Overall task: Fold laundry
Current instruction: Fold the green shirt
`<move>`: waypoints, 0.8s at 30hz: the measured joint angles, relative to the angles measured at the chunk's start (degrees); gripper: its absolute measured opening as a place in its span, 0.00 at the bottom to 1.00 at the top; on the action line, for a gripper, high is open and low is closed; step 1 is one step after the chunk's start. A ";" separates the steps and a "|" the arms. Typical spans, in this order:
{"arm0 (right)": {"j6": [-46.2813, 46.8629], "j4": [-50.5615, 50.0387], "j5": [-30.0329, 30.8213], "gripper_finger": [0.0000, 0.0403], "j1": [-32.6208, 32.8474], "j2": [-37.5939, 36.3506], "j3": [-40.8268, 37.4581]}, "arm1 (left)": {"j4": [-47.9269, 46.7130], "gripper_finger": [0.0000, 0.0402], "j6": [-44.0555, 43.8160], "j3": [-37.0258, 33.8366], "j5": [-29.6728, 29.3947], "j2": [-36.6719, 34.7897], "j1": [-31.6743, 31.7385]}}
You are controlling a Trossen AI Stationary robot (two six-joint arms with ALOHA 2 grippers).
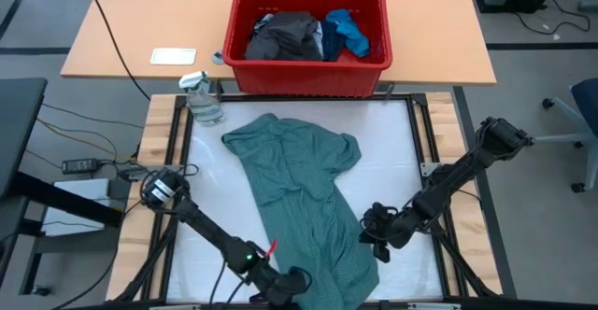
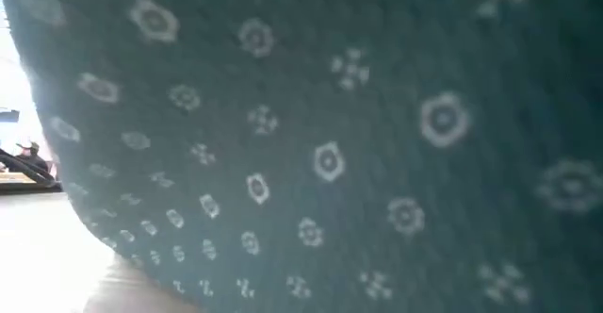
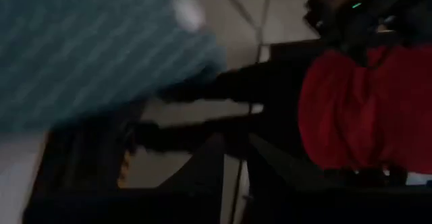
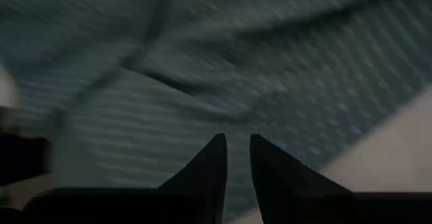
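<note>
You see the teal-green shirt (image 1: 304, 193) spread on the white table (image 1: 392, 151), running from the far left of the mat toward the near edge in a long, rumpled band, its far end wider with soft folds. The low view is filled by its cloth (image 2: 330, 143), teal with small pale floral and ring motifs. The left gripper (image 1: 297, 282) sits at the near edge against the shirt's near hem; its fingers are slightly parted. The right gripper (image 1: 374, 231) lies at the shirt's right edge, near the table's near right; in its wrist view the two dark fingers (image 4: 209, 166) stand narrowly apart over the fabric, nothing visibly between them. Beyond the far edge, a red bin (image 1: 308, 72) holds a dark grey piece (image 1: 285, 35) and a bright blue piece (image 1: 348, 30). A spray bottle (image 1: 203, 98) stands at the far left corner.
</note>
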 joint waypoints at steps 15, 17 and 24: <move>16.17 16.60 -18.79 0.08 8.63 3.19 -0.63 | -39.84 0.20 -9.15 0.00 -20.36 -12.00 -1.05; 13.50 9.88 -16.99 0.08 6.39 0.57 -0.68 | -46.19 0.20 -9.02 0.00 -22.44 -13.58 0.01; -0.76 -8.57 -8.35 0.07 -12.02 -7.18 -0.70 | -56.11 0.20 7.27 -1.74 -24.45 -14.46 11.39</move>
